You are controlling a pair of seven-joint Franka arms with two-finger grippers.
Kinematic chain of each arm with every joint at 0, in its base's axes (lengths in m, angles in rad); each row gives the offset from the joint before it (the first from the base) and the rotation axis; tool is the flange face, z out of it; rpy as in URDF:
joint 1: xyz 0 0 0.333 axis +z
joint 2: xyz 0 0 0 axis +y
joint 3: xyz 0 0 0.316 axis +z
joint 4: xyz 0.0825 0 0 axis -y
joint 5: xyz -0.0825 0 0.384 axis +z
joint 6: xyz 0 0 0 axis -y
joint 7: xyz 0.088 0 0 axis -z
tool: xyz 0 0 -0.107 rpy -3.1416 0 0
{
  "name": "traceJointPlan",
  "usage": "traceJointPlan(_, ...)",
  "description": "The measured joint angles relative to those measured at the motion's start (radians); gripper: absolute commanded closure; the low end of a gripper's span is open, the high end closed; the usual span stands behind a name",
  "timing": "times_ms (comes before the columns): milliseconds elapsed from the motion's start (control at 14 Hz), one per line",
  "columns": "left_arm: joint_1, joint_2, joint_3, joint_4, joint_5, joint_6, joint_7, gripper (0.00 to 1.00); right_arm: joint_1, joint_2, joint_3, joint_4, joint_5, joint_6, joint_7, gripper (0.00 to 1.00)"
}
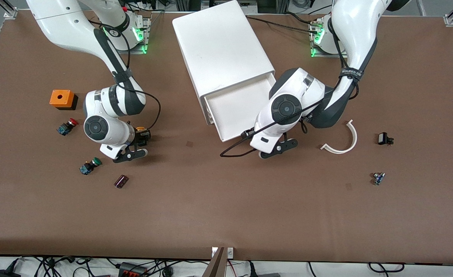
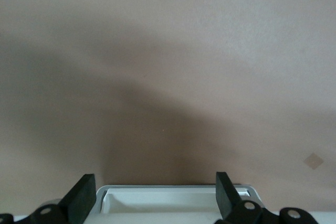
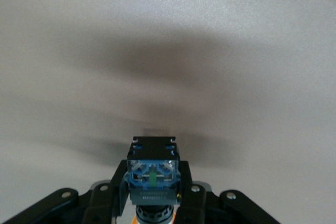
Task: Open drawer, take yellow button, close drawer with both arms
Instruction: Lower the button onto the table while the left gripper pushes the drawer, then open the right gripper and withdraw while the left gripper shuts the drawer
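The white cabinet (image 1: 222, 50) stands at the middle of the table with its uppermost drawer (image 1: 237, 109) pulled out; the part of its tray that shows is bare. My left gripper (image 1: 248, 134) is at the drawer's front edge. In the left wrist view it (image 2: 155, 192) is open, its fingers (image 2: 84, 199) on either side of the drawer's white front lip (image 2: 173, 196). My right gripper (image 1: 142, 135) is low over the table toward the right arm's end, shut on the orange-yellow-capped button (image 1: 140, 129). The right wrist view shows the button's black-and-blue body (image 3: 153, 171) clamped in that gripper (image 3: 153, 184).
Near the right gripper are an orange box (image 1: 62, 99), a red-capped button (image 1: 68, 126), a green-capped button (image 1: 90, 165) and a small dark cylinder (image 1: 121, 181). Toward the left arm's end lie a white curved strip (image 1: 343, 140), a black part (image 1: 385, 139) and a small blue part (image 1: 378, 178).
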Motion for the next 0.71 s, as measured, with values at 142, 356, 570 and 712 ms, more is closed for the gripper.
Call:
traceJointPlan(142,0.001,-0.012,-0.018,-0.027,0.000,-0.001,-0.005,0.00,-0.001,0.019,-0.002,0.000,0.000,0.022,0.006,0.00)
traceJointPlan(356,0.002,-0.021,-0.045,-0.045,0.000,-0.011,-0.010,0.00,-0.001,0.002,-0.003,0.014,0.000,0.022,0.064,0.00)
traceJointPlan(570,0.003,-0.032,-0.074,-0.069,0.000,-0.029,-0.010,0.00,0.001,-0.063,-0.003,0.093,0.000,-0.116,0.133,0.00)
traceJointPlan(712,0.003,-0.038,-0.090,-0.077,0.000,-0.049,-0.011,0.00,-0.002,-0.104,-0.005,0.175,0.000,-0.224,0.141,0.00)
